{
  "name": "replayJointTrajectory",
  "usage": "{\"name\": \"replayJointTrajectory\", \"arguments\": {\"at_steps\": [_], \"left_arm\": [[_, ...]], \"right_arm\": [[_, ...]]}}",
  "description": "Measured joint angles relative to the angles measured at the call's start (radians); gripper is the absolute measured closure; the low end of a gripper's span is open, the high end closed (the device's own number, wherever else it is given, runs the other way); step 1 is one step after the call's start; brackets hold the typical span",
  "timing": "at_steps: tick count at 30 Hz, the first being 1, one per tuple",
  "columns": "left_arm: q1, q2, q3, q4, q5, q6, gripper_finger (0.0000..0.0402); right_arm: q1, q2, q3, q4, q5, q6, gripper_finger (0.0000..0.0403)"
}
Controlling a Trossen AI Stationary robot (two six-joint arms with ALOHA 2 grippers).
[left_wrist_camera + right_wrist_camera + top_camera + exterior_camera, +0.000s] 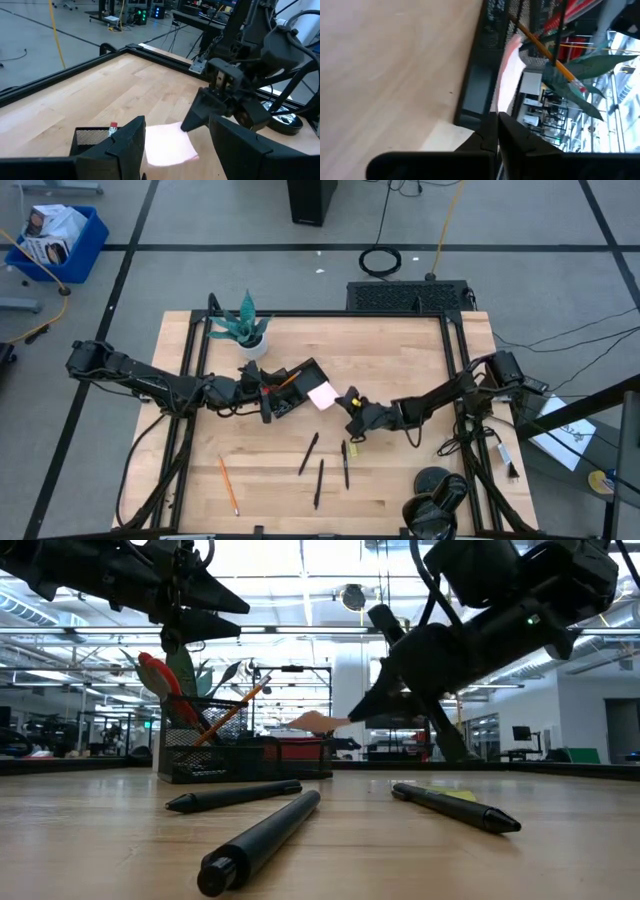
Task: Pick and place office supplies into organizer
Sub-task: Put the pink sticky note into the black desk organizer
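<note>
The black organizer (292,383) stands mid-table, with the red-handled scissors (158,678) and an orange pencil (544,49) upright in its mesh cup (91,136). My right gripper (346,400) is at the organizer's right end, shut on the pink sticky-note pad (322,394). The pad hangs over the low tray end (474,96). My left gripper (177,131) hovers open above the organizer's left end and points at the pad without touching anything. Three black pens (319,482), another orange pencil (228,485) and a yellow-green bit (353,448) lie on the near half of the table. My right gripper pinches the pink pad by its near edge (498,102) between the tips of its two shut fingers (490,131). It comes roughly level from the table's right side. The pad is lifted clear of the table, sticking out ahead of the fingers over the organizer's end.
A potted green plant (246,332) stands just beyond the organizer. A black frame (330,314) runs around the table. A black round thing (432,480) lies near the right front corner. Bare wood (400,360) stretches across the far right.
</note>
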Motion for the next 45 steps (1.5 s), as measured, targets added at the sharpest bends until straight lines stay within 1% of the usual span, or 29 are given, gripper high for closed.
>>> {"name": "replayJointTrajectory", "arguments": {"at_steps": [7, 9, 13, 18, 21, 27, 35, 41, 45], "left_arm": [[0.000, 0.000, 0.000, 0.000, 0.000, 0.000, 0.0179], [0.000, 0.000, 0.000, 0.000, 0.000, 0.000, 0.0178], [0.000, 0.000, 0.000, -0.001, 0.000, 0.000, 0.0178], [0.000, 0.000, 0.000, -0.001, 0.000, 0.000, 0.0179], [0.000, 0.000, 0.000, -0.001, 0.000, 0.000, 0.0178], [0.000, 0.000, 0.000, -0.001, 0.000, -0.001, 0.0178], [0.000, 0.000, 0.000, 0.000, 0.001, 0.000, 0.0179], [0.000, 0.000, 0.000, 0.001, 0.001, 0.001, 0.0178], [0.000, 0.000, 0.000, 0.002, 0.001, 0.002, 0.0178]], "right_arm": [[-0.049, -0.001, 0.000, 0.078, -0.012, -0.040, 0.0402], [-0.066, -0.002, 0.000, 0.085, -0.054, -0.039, 0.0402], [-0.100, -0.002, 0.000, 0.084, -0.181, -0.002, 0.0402], [-0.131, -0.002, 0.002, 0.125, -0.209, 0.014, 0.0403], [-0.153, -0.002, 0.002, 0.120, -0.269, 0.035, 0.0403], [-0.186, -0.002, 0.006, 0.122, -0.273, 0.040, 0.0403], [-0.211, 0.012, 0.084, 0.048, -0.300, 0.096, 0.0403], [-0.230, 0.012, 0.085, 0.014, -0.298, 0.111, 0.0403], [-0.241, 0.060, 0.099, 0.003, -0.297, 0.117, 0.0403]]}}
